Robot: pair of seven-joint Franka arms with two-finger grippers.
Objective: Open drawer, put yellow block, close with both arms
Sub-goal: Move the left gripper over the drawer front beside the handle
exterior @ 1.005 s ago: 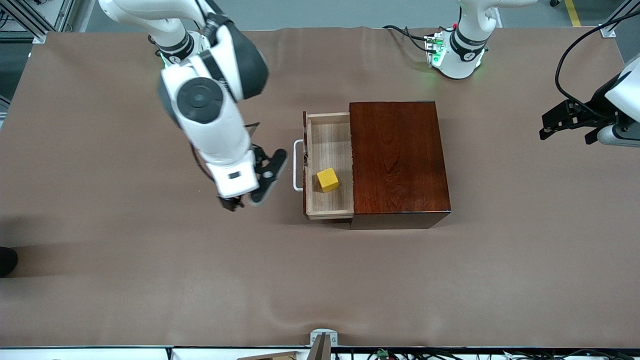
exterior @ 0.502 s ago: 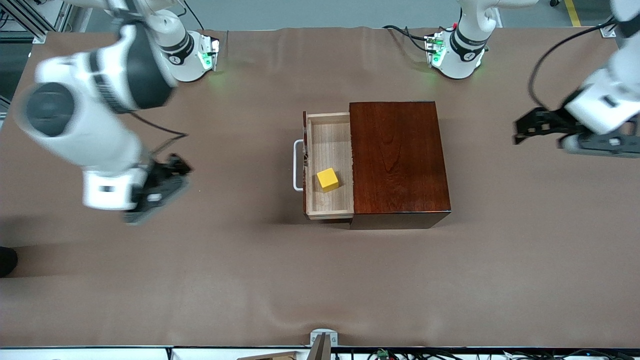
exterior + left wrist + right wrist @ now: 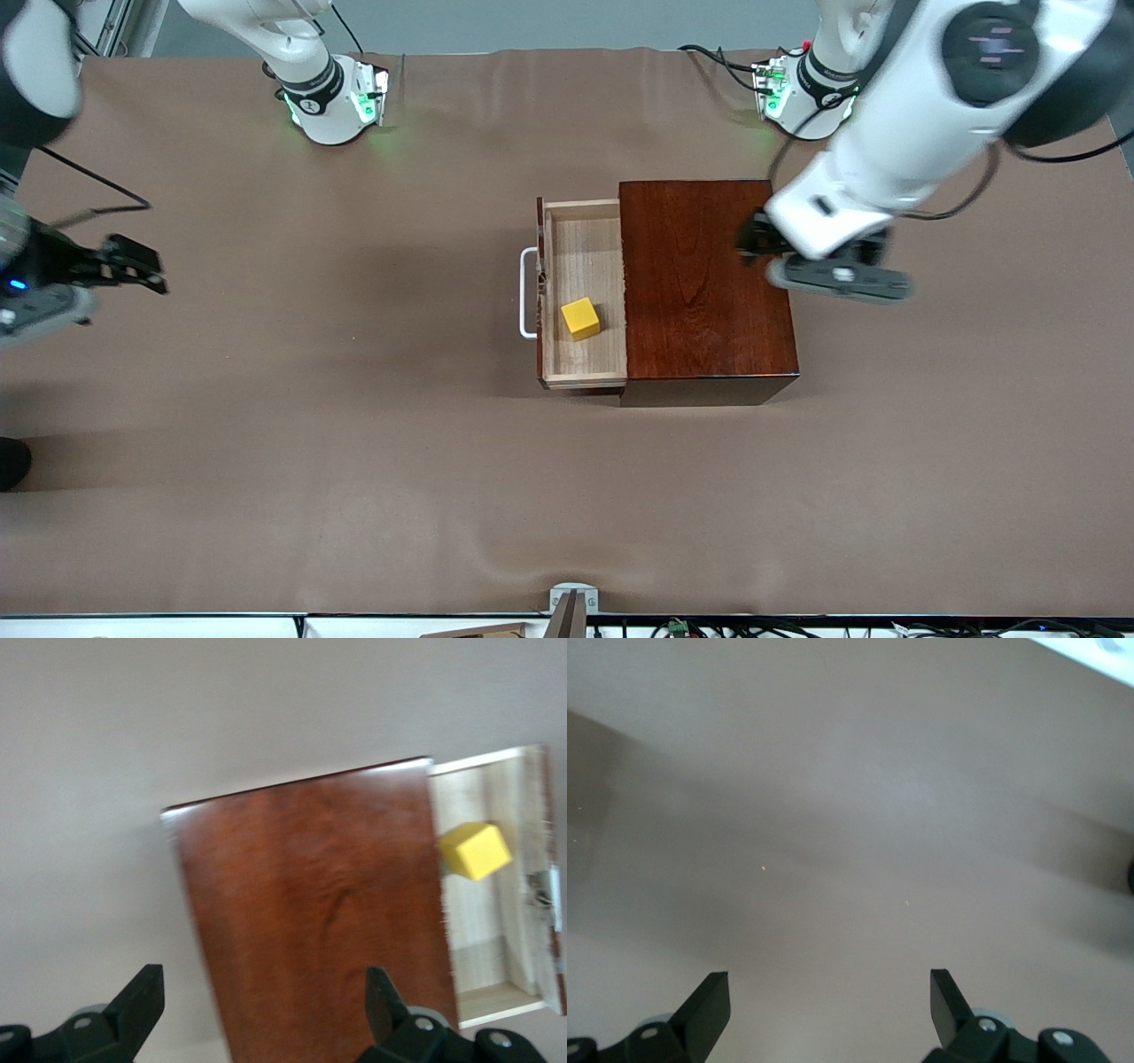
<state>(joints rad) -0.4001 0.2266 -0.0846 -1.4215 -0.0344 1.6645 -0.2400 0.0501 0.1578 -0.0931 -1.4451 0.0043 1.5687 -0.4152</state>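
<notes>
The drawer (image 3: 585, 257) stands pulled out of the dark wooden box (image 3: 704, 283) toward the right arm's end of the table, its white handle (image 3: 528, 292) leading. The yellow block (image 3: 580, 318) lies inside the drawer, toward its nearer end. My left gripper (image 3: 751, 241) hovers open over the box's edge at the left arm's end. In the left wrist view the left gripper (image 3: 264, 988) is empty above the box (image 3: 310, 904), with the block (image 3: 476, 850) in the drawer (image 3: 487, 966). My right gripper (image 3: 142, 266) hangs open and empty over bare table, and the right gripper (image 3: 830, 992) sees mostly the brown surface.
Brown cloth covers the table (image 3: 354, 443). The two green-lit bases (image 3: 332, 102) stand along the edge farthest from the front camera, with cables (image 3: 726, 66) beside the left arm's base. A metal bracket (image 3: 571, 601) sits at the nearest edge.
The right arm has swung away from the drawer handle out to its end of the table. The left arm has come in from its end to over the box. Drawer and block have not moved.
</notes>
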